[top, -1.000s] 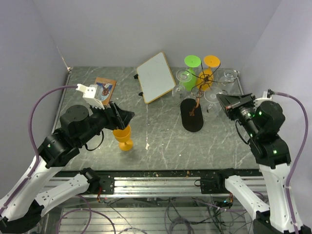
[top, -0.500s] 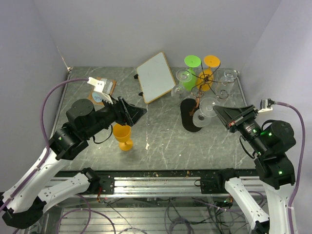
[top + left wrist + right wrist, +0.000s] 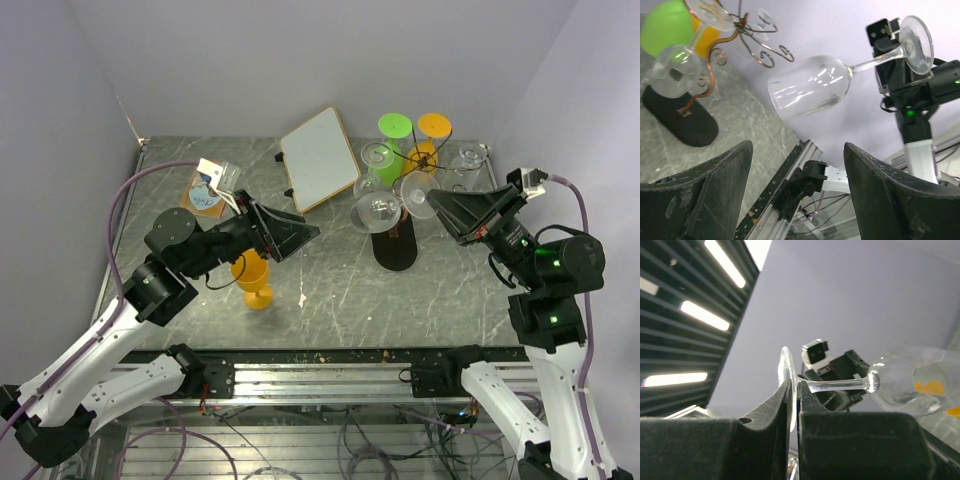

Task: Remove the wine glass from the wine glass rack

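My right gripper [image 3: 442, 203] is shut on the foot of a clear wine glass [image 3: 378, 211] and holds it sideways in the air, bowl pointing left, in front of the copper wire rack [image 3: 422, 163] and clear of its arms. In the right wrist view the fingers [image 3: 794, 386] pinch the foot's rim and the bowl [image 3: 910, 385] sticks out to the right. My left gripper [image 3: 303, 233] is open and empty, raised and facing the bowl from the left. In the left wrist view [image 3: 797, 148] the glass [image 3: 810, 92] hangs ahead, above its jaws.
The rack's black oval base [image 3: 393, 248] stands at back right; green [image 3: 394, 130], orange [image 3: 433, 128] and clear [image 3: 468, 158] glasses hang on it. An orange goblet [image 3: 255, 280] stands under my left arm. A white board [image 3: 320, 158] and a card [image 3: 204, 190] lie behind.
My right gripper has carried the clear glass off the rack, up and to the left. My left gripper has risen and reached right toward the glass.
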`<state>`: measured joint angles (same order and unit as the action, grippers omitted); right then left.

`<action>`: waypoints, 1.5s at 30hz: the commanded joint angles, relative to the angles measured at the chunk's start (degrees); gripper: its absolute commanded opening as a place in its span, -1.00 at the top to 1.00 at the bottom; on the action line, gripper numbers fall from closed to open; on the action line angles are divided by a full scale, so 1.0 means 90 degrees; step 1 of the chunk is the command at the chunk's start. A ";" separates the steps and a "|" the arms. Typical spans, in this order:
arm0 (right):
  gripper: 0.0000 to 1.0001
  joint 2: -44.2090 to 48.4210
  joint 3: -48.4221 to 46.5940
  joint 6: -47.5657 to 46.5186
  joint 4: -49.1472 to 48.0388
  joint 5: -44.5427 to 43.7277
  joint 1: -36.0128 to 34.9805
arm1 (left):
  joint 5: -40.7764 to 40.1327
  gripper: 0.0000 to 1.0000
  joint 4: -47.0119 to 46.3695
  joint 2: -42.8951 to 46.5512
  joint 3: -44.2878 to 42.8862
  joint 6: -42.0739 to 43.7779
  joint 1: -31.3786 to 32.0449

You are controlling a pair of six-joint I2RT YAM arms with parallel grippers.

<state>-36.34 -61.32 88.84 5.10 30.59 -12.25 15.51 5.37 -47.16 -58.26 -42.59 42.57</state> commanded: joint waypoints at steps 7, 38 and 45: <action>1.00 -0.0524 0.0847 0.2600 -0.4118 0.0556 -0.0035 | 0.0693 -0.69 -0.2113 -0.0040 0.0471 -0.1076 -0.0029; 1.00 -0.1003 0.1824 0.4400 -0.6501 0.0452 -0.0035 | 0.2018 -0.31 -0.7809 -0.1282 0.1256 -0.4105 -0.0027; 1.00 -0.1040 0.1891 0.4437 -0.6487 0.0430 -0.0043 | 0.2102 -0.11 -0.8937 -0.1732 0.1181 -0.4728 -0.0029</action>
<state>-45.41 -44.84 121.45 -52.66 35.35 -12.49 31.86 -62.78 -62.06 -46.65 -80.64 42.13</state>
